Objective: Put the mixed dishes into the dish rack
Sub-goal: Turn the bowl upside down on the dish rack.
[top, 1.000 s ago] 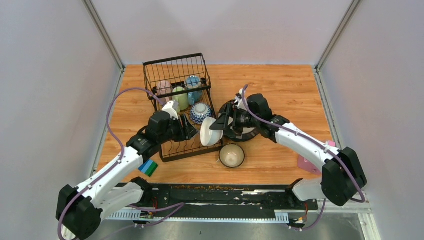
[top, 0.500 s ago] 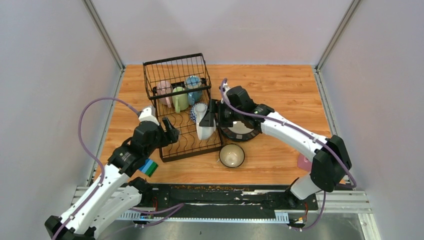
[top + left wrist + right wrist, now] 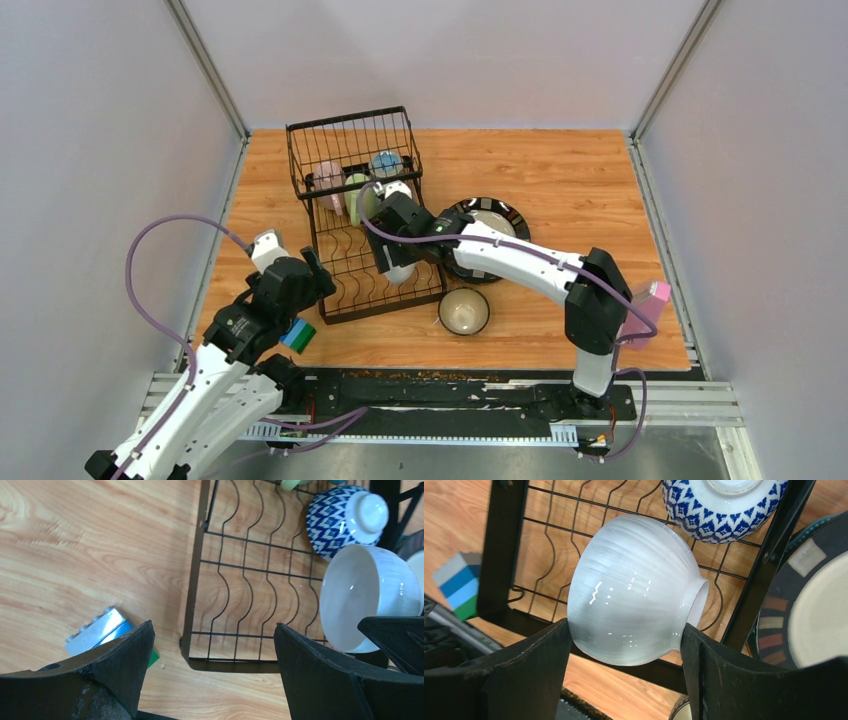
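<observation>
The black wire dish rack [image 3: 350,215] stands at the back left, with pink [image 3: 328,178], green [image 3: 358,192] and blue [image 3: 387,163] mugs in its tall basket. A blue patterned bowl [image 3: 724,505] lies in the lower tray. My right gripper [image 3: 624,650] is shut on a white bowl [image 3: 634,612], tipped on its side over the tray's front right part [image 3: 398,270]. My left gripper [image 3: 212,630] hangs open and empty above the rack's front left corner [image 3: 192,652]. A black-rimmed plate [image 3: 492,222] and a dark bowl [image 3: 463,311] rest on the table.
A blue-green block of toy bricks lies by the rack's near left corner, under my left arm. A pink container [image 3: 648,300] sits at the right edge. White walls enclose the wooden table on three sides.
The right arm has carried the white bowl leftward from beside the plate to over the rack's tray. The left arm has pulled back left and toward the near edge, its jaws widening.
</observation>
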